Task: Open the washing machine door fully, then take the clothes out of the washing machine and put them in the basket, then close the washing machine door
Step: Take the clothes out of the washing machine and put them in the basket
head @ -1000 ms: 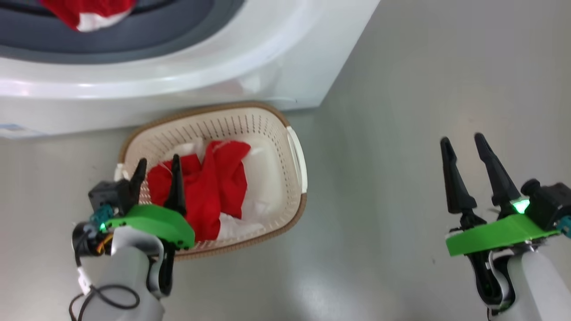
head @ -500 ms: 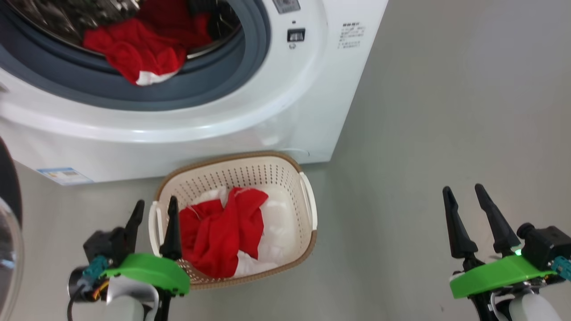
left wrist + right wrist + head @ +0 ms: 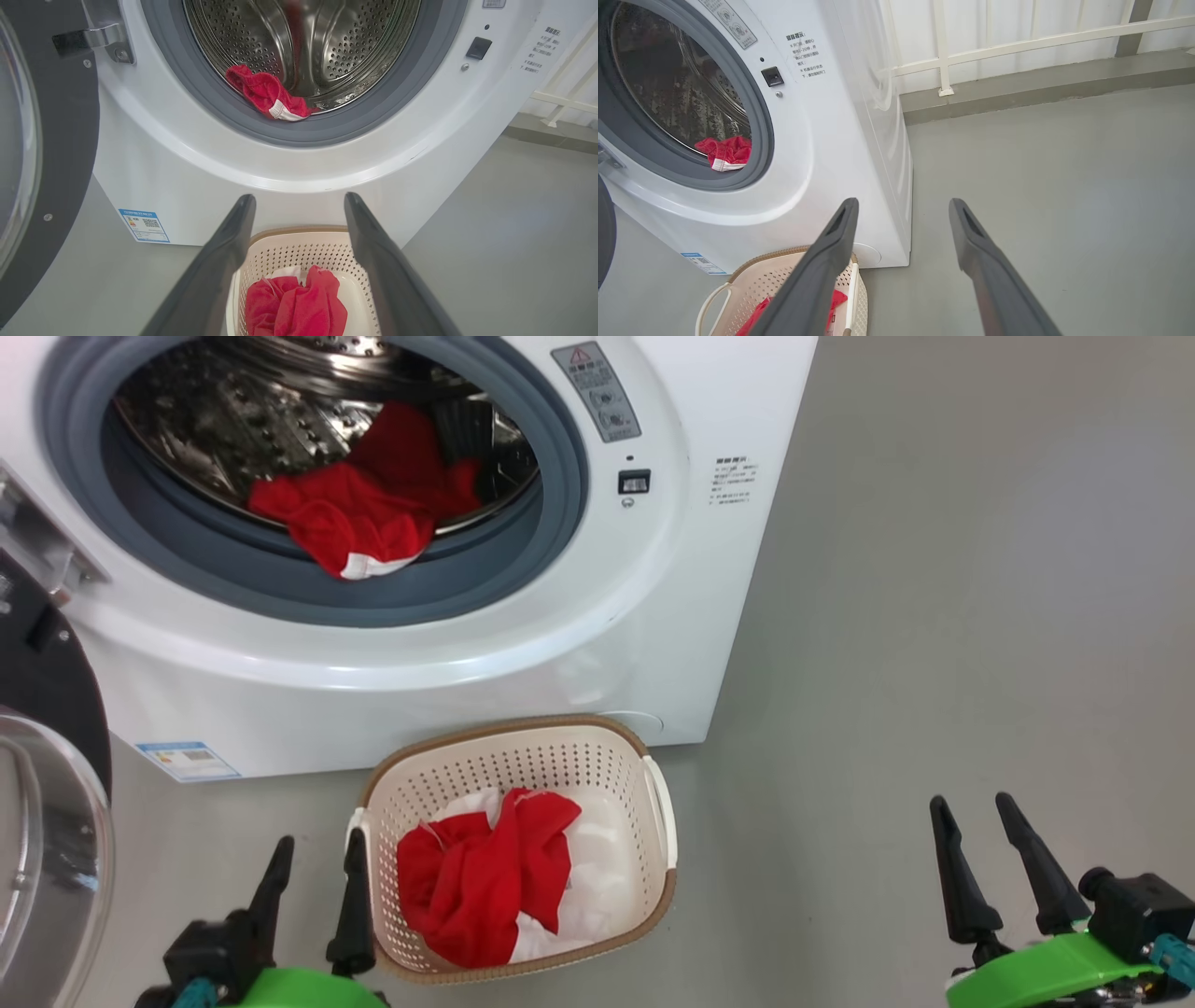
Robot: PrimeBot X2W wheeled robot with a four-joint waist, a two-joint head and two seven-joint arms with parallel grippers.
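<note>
The white washing machine [image 3: 597,644] stands with its round door [image 3: 47,821] swung open at the left. Red clothes [image 3: 359,518] lie on the drum's lip and grey rubber ring, seen too as clothes [image 3: 271,95] from the left wrist. The cream basket [image 3: 653,887] sits on the floor before the machine, holding a red and white bundle [image 3: 485,887]. My left gripper [image 3: 316,854] is open and empty, just left of the basket. Far to the right, over bare floor, my right gripper [image 3: 973,812] is open and empty as well.
Grey floor [image 3: 934,616] spreads to the right of the machine. A white railing [image 3: 1017,44] and a low kerb run behind it. A blue label [image 3: 187,761] marks the machine's lower front.
The head camera has tilted up, so the drum and open door have come into view. My left gripper has drawn back from over the basket to its left side. The right gripper has moved up a little.
</note>
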